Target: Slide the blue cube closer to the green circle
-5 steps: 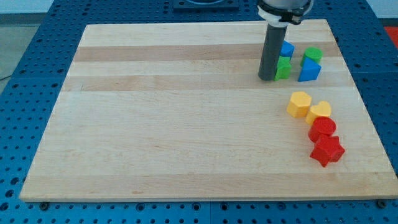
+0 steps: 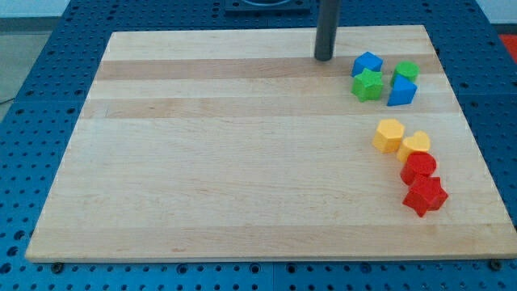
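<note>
The blue cube point(image 2: 367, 63) sits near the view's top right, touching the green star point(image 2: 367, 85) just below it. The green circle point(image 2: 406, 71) lies a short gap to the cube's right, with a blue wedge-shaped block point(image 2: 401, 92) right below the circle. My tip point(image 2: 324, 58) rests on the board to the left of the blue cube, a small gap away and touching no block. The rod rises out of the view's top.
Two yellow blocks point(image 2: 388, 134) point(image 2: 416, 145), a red round block point(image 2: 418, 168) and a red star point(image 2: 425, 196) form a touching chain down the right side. The wooden board point(image 2: 242, 162) lies on a blue pegged table.
My tip has moved up and left, away from the green star's left side. The blue cube and green star now show fully; the star has shifted slightly up and right, and the other blocks look unmoved.
</note>
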Action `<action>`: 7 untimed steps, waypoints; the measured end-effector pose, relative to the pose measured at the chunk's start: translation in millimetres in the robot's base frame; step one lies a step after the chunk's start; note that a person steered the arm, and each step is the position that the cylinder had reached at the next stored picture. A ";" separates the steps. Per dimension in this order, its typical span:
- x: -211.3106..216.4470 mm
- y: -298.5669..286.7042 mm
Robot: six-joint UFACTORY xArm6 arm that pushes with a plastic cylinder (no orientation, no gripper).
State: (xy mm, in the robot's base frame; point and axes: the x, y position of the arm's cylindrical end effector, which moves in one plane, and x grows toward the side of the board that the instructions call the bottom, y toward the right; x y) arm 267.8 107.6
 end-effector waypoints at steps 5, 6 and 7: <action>24.6 21.2; 28.0 28.7; 31.1 37.7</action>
State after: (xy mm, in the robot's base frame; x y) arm 298.9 145.4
